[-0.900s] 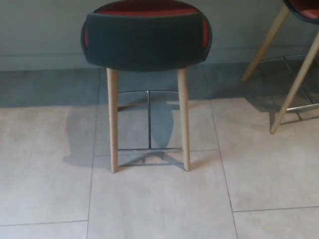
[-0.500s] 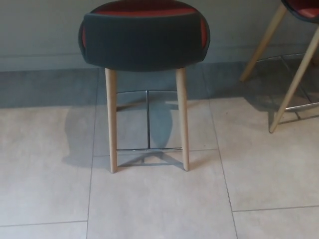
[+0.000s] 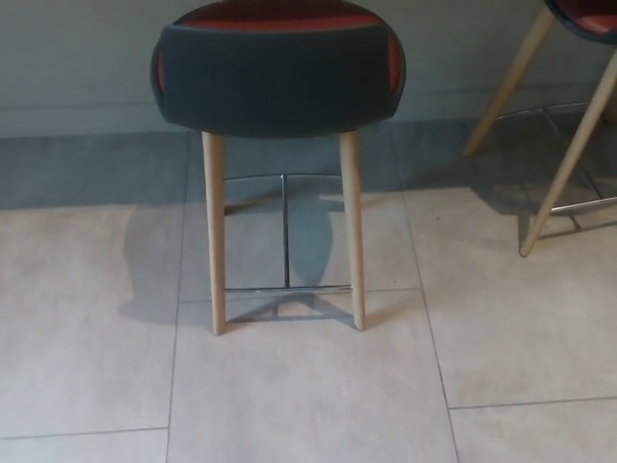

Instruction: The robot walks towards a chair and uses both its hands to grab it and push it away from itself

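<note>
Two chairs are counted. One is shown nearly whole, the other is cut off by the frame edge. No robot hand is seen, left or right, so finger state and hold cannot be told for either.

The chair (image 3: 280,72) of the task is placed at centre, in the far half of the scene, with its back turned toward the camera. A dark, rounded shell is seen, with red upholstery showing along the top edge and at both sides. Two light wooden legs (image 3: 215,231) are visible at the near side, slim and tapered, both planted on the floor. One chrome footrest frame (image 3: 286,286) is fixed between the legs: a straight near bar, a curved far bar and a centre rod joining them.

The second chair (image 3: 564,125) is located at the far right. Only a scrap of dark-and-red seat, two splayed wooden legs and part of a chrome ring are shown.

The floor (image 3: 308,386) is laid in large beige tiles with thin grout lines. A grey wall (image 3: 77,58) is seen at the far side, just behind the centre chair.
</note>
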Controlling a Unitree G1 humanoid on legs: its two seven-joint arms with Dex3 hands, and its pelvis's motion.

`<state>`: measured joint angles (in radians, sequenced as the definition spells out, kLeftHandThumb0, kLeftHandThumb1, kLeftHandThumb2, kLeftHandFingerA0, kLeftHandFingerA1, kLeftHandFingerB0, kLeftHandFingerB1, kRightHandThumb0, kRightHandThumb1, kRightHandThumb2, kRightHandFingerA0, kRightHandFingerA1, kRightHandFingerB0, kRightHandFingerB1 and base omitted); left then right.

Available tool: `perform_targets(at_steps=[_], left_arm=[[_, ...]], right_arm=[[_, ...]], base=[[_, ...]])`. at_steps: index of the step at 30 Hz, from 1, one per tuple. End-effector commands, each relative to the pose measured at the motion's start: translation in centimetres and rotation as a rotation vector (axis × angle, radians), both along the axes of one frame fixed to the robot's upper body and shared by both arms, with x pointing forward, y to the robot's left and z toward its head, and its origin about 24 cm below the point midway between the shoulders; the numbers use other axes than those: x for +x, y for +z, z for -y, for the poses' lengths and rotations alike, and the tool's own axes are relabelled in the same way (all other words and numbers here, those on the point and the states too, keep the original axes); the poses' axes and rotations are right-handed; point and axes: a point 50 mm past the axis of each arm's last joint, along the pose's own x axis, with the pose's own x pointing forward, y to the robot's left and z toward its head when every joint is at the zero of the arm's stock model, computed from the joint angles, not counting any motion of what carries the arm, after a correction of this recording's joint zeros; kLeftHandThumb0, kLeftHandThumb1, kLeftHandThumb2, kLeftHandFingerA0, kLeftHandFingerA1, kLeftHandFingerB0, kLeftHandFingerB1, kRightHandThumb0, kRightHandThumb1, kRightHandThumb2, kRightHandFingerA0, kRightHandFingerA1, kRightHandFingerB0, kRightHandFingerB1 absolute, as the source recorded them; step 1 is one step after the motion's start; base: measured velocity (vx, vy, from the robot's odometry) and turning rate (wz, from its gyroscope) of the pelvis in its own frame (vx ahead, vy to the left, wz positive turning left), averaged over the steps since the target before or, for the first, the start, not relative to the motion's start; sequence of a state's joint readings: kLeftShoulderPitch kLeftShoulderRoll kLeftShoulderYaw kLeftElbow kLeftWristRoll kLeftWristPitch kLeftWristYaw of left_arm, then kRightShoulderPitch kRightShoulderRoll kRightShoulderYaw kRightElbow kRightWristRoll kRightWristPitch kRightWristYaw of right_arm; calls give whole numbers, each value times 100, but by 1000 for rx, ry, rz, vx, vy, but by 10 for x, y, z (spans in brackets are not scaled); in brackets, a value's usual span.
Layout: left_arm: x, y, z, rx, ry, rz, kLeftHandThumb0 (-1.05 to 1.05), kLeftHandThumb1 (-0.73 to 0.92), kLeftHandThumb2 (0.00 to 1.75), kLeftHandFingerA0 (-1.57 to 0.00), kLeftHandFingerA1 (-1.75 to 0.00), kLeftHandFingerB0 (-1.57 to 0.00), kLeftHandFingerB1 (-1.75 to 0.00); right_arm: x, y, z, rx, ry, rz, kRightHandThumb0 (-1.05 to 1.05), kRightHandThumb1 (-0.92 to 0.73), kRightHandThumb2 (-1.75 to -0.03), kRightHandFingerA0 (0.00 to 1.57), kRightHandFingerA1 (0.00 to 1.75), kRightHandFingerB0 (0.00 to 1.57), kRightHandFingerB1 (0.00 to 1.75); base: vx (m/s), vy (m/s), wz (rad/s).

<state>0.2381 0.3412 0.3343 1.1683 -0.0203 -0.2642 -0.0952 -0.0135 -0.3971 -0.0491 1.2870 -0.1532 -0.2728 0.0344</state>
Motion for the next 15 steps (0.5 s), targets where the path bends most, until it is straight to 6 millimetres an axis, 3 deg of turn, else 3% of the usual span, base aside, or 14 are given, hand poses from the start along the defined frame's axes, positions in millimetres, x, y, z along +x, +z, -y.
perform_targets(at_steps=[1, 9, 14, 15], left_arm=[[5, 8, -9, 27, -51, 24, -49, 56, 57, -51, -51, -39, -35], [5, 9, -10, 3, -33, 53, -50, 53, 56, -49, -54, -34, -37], [14, 10, -9, -15, -29, 92, -52, 54, 56, -50, -52, -32, -36], [15, 10, -9, -16, -39, 90, -53, 56, 57, -50, -53, -33, -37]], right_arm=[[4, 9, 10, -22, -7, 39, -80, -50, -89, 0, 21, 0, 20], [8, 10, 11, -46, 7, 40, -84, -50, -86, 9, 19, 7, 15], [11, 12, 11, -31, -17, 85, -76, -45, -84, 5, 24, 3, 18], [13, 13, 11, -39, -16, 91, -66, -52, -68, 1, 33, 0, 15]], base=[[0, 0, 0], [33, 32, 4], [84, 206, -10], [207, 323, -27]])
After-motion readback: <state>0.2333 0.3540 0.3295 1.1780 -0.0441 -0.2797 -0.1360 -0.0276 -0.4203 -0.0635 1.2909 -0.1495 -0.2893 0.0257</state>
